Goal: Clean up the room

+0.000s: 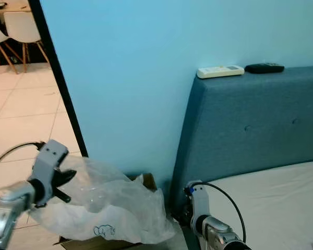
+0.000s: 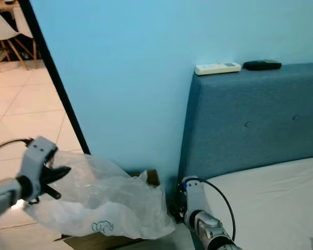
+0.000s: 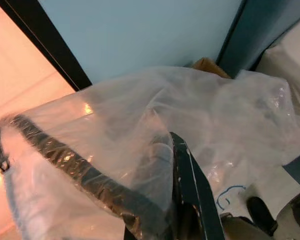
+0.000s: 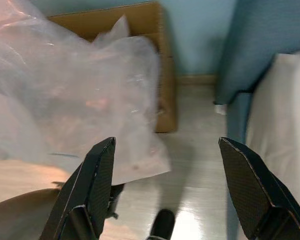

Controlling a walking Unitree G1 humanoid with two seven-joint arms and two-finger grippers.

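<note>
At the far left of the head views, white chairs [image 1: 18, 28] are seen on a pale tiled floor [image 1: 26, 112] beyond a black door frame [image 1: 57, 78].

Left hand [image 1: 62, 185] is held low at the left, clenched on the edge of a plastic bag [image 1: 112, 205]. The bag is clear and crinkled, glossy in places, with a small blue outline print [image 1: 103, 230] near its lower edge. It is draped over a brown cardboard box [image 1: 146, 180] standing on the floor against the blue wall [image 1: 146, 67], just beside the end of the bed's headboard [image 1: 250, 125]. Only a corner and the lower rim of the box are visible under the film.

In the left wrist view, the film is seen pinched between both black fingers [image 3: 190, 185], and one finger is viewed through the plastic; the blue print and a corner of the box [image 3: 207, 65] are also recorded there.

Right hand [image 4: 175, 165] is held low between the bag and the bed. In the right wrist view its two fingers are spread wide apart with nothing between them, and wooden flooring [image 4: 195, 165] beside the box wall [image 4: 165, 85] is shown beneath them, with the bag's edge lying on it. The mattress [image 1: 271, 203], covered in white, is noted at the right.

On the top of the blue-grey padded headboard, a white remote [image 1: 220, 71] and a black remote [image 1: 264, 67] are laid near each other.
</note>
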